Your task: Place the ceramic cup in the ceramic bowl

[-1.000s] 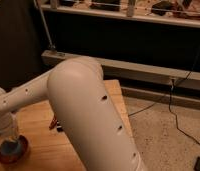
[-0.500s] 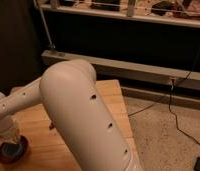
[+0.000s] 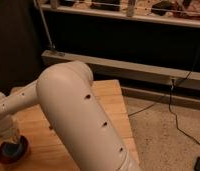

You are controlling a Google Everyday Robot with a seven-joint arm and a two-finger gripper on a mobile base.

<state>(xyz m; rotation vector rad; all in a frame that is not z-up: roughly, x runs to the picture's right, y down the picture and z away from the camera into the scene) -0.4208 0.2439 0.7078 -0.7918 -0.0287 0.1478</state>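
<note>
At the lower left of the camera view, the orange-red ceramic bowl [image 3: 23, 149] sits on the wooden table [image 3: 109, 102]. The pale grey-blue ceramic cup [image 3: 10, 149] rests inside the bowl. My gripper [image 3: 8, 137] hangs straight above the cup, at the end of the white wrist, and its tips are hidden against the cup's top. The thick white arm link [image 3: 78, 115] crosses the middle of the view and hides much of the table.
A small dark object [image 3: 51, 128] peeks out beside the arm on the table. Speckled floor [image 3: 163, 135] with a black cable [image 3: 173, 112] lies beyond the table's right edge. A dark shelf unit [image 3: 128, 42] stands behind.
The big arm link has swung a little to the left. The bowl has stayed where it was and the cup has been lowered into it, with the gripper still over them.
</note>
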